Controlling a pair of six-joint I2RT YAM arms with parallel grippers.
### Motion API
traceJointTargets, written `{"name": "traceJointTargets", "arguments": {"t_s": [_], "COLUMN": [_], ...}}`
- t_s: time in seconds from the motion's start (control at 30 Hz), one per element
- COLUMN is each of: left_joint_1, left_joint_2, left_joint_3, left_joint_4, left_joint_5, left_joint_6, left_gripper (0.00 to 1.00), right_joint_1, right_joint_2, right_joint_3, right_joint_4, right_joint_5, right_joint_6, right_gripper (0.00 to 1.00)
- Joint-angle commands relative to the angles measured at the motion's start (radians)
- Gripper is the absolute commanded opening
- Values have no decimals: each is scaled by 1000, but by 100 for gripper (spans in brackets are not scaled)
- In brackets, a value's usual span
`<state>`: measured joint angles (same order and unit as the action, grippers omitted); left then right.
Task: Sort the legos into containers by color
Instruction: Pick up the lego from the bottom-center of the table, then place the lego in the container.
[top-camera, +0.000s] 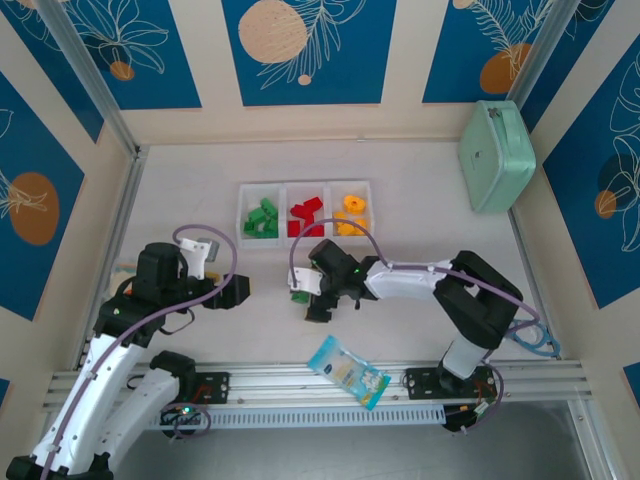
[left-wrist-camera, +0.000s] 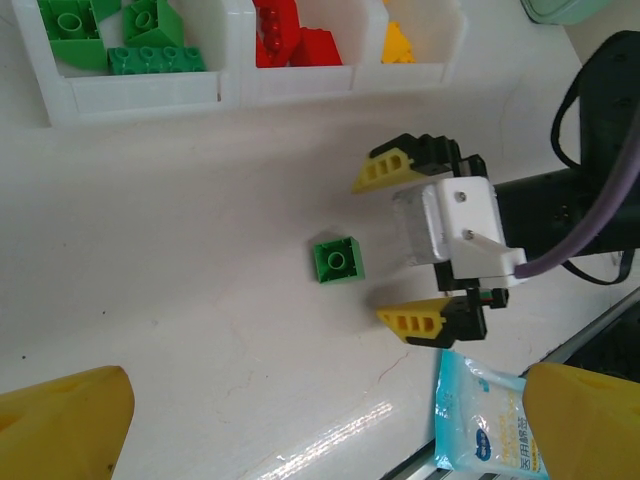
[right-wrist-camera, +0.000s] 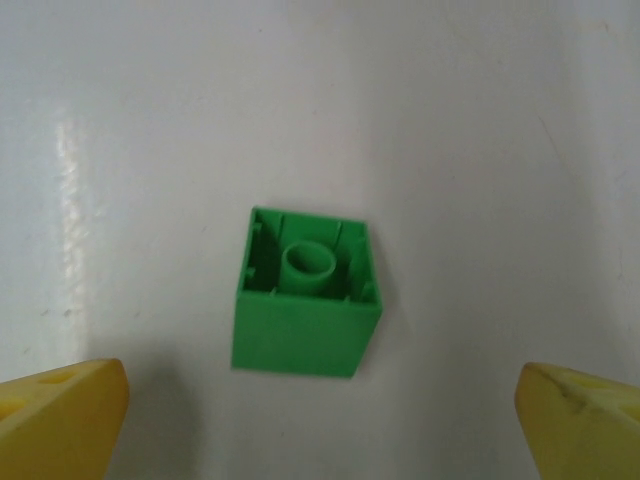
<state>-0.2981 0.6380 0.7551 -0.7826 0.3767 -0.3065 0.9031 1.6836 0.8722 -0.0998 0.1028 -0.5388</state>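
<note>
Top view: white three-compartment tray (top-camera: 303, 212) sits mid-table, just beyond the right gripper. Contents by compartment, left to right: green legos (top-camera: 262, 218), red legos (top-camera: 305, 214), yellow-orange legos (top-camera: 350, 214), including one round ring-like piece.

One green brick (right-wrist-camera: 306, 295) lies loose on the table (top-camera: 420, 240), on the near side of the tray and apart from it. It lies upside down, hollow side and central tube facing up. Nothing touches it.

Right gripper (left-wrist-camera: 400, 248): arm reaches in from the right and is bent low over the table. Jaws wide, holding nothing. In the left wrist view the brick lies just beyond the yellow fingertips (left-wrist-camera: 385, 172), not between them. In the right wrist view the brick is centred ahead of the two tips.

Left gripper (left-wrist-camera: 325, 400): drawn back on the left side of the table, aimed toward the brick and the right gripper. Jaws wide, holding nothing.

Other items: blue-and-white snack packet (top-camera: 348, 371) at the near edge, lying over the rail between the arm bases; mint-green case (top-camera: 496, 155) at the far right, against the wall.
</note>
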Motion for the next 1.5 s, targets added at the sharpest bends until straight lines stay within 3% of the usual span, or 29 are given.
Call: {"name": "traceJointTargets", "arguments": {"t_s": [0.0,0.27,0.9,1.2,1.47], "left_joint_1": [8,11,16,19,20], "left_joint_2": [-4,-6,-5,-8,-17], "left_joint_3": [20,20,18,18,18], "left_joint_4": [-5,-4,-3,0,-2], "left_joint_5": [20,19,23,28,25], "left_joint_6": [6,6,7,7,7], "left_gripper": [99,99,99,99,99], "right_joint_1": [-5,-9,-41,-78,-124], "right_joint_2": [34,103,64,-70,54], "right_joint_3": [31,36,83,171,373], "right_joint_4": [89,157,41,17,40], "right_joint_5": [-35,-89,-114,-179,-176], "right_joint_6": [-14,39,102,160,214], "right_gripper": [99,89,30,23,21]}}
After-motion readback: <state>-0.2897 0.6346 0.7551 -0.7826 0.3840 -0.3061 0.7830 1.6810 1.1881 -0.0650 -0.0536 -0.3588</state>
